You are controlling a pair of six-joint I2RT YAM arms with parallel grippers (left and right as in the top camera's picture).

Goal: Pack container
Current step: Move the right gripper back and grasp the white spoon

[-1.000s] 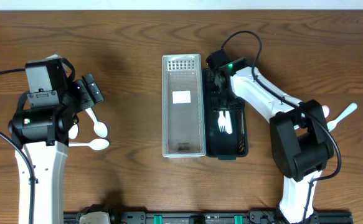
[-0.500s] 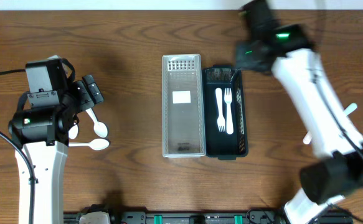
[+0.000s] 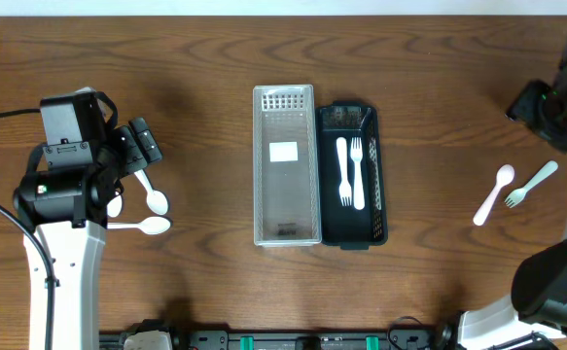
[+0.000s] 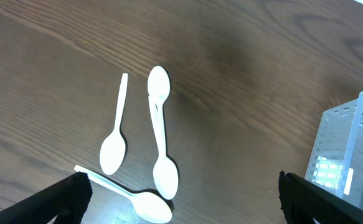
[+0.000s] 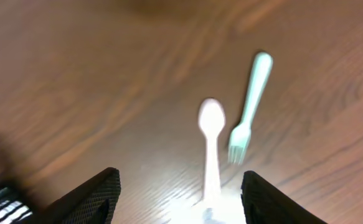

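A clear plastic container (image 3: 285, 165) stands mid-table beside a black container (image 3: 370, 194), which holds two white forks. At the far right, my right gripper (image 3: 538, 103) (image 5: 181, 193) hangs open above the wood. A white spoon (image 5: 211, 143) (image 3: 494, 192) and a pale fork (image 5: 249, 106) (image 3: 533, 183) lie just ahead of it. On the left, my left gripper (image 3: 143, 146) (image 4: 181, 196) is wide open and empty over four white spoons (image 4: 161, 134) (image 4: 114, 134) (image 4: 134, 199).
The clear container's corner (image 4: 349, 155) shows at the right edge of the left wrist view. Bare wood separates the containers from the cutlery on both sides. A black rail (image 3: 283, 340) runs along the table's front edge.
My right arm has swung from over the black container out to the far right, and its jaws have opened wider. The left arm has not moved.
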